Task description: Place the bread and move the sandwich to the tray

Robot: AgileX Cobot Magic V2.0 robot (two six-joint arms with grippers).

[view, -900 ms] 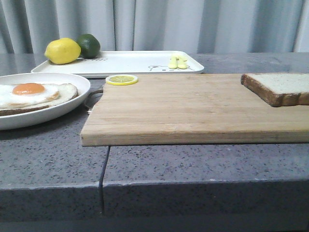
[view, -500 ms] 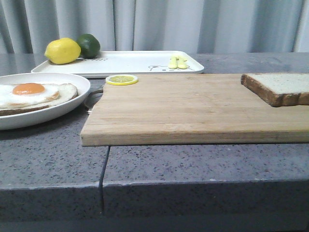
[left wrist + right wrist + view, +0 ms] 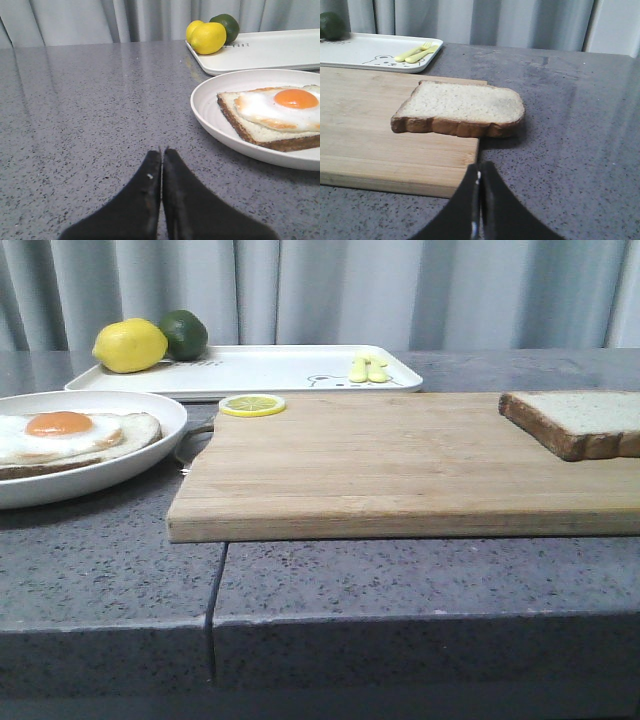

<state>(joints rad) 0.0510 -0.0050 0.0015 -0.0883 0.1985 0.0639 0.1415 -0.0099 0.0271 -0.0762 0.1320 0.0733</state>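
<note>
Your right gripper (image 3: 479,180) sat low with its fingers pressed together, empty, just short of the bread (image 3: 462,108); that slice lay on the far right corner of the wooden board (image 3: 400,465), one edge overhanging onto the grey counter (image 3: 570,125); to lift it well you needed to spread the fingers first, then come in at the overhanging crust, where a finger could slip beneath; your left gripper (image 3: 161,165) was likewise closed and empty, beside the round plate (image 3: 210,120) carrying the egg-topped sandwich (image 3: 272,117); the tray (image 3: 260,370) lay behind, a lemon (image 3: 130,345) and lime (image 3: 184,334) on one end, what looked like small yellow cutlery (image 3: 368,368) on the other.
</note>
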